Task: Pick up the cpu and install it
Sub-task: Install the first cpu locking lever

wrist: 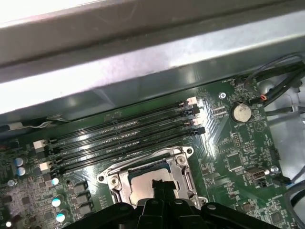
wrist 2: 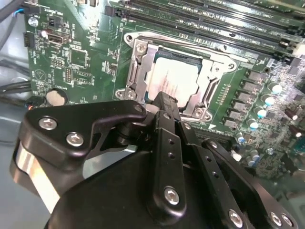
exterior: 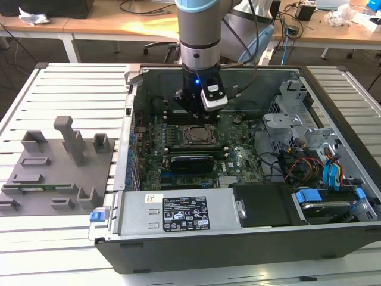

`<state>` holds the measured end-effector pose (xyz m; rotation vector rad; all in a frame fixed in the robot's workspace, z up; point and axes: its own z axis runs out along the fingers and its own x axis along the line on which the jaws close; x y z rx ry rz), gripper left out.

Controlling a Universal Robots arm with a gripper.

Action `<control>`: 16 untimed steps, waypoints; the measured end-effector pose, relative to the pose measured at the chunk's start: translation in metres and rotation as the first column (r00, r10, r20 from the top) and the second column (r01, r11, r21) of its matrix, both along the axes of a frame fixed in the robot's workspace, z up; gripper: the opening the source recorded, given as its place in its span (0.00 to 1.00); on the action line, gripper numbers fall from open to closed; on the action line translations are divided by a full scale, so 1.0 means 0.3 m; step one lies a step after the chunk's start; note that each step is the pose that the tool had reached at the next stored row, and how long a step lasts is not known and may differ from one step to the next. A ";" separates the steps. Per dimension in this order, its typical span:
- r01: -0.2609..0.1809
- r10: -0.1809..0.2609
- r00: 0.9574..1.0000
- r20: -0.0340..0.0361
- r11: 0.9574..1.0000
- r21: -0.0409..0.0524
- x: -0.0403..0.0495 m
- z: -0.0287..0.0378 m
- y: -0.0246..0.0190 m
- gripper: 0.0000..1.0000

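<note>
The cpu is a flat silvery-white square lying inside the metal-framed socket on the green motherboard. It shows in both wrist views, in the first one as cpu. My gripper hangs over the socket with its black fingers brought together, the tips at the cpu's edge and nothing seen between them. In the exterior view the gripper stands inside the open computer case, just behind the socket.
A grey fixture plate with upright blocks lies on the slatted table at the exterior view's left. Inside the case are memory slots, a coin battery, a black card, the power supply and drive cages with cables.
</note>
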<state>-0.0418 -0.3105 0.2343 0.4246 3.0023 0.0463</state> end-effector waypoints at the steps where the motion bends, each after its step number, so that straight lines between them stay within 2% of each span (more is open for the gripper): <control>1: 0.000 0.000 1.000 0.000 1.000 0.000 0.000 0.001 0.000 0.11; 4: 0.000 0.000 1.000 0.000 1.000 0.000 0.001 0.002 -0.001 0.11; 8: 0.000 0.000 1.000 0.000 1.000 -0.002 0.001 0.002 -0.015 0.11; 16: 0.000 0.000 1.000 0.000 1.000 -0.011 0.001 0.002 -0.043 0.11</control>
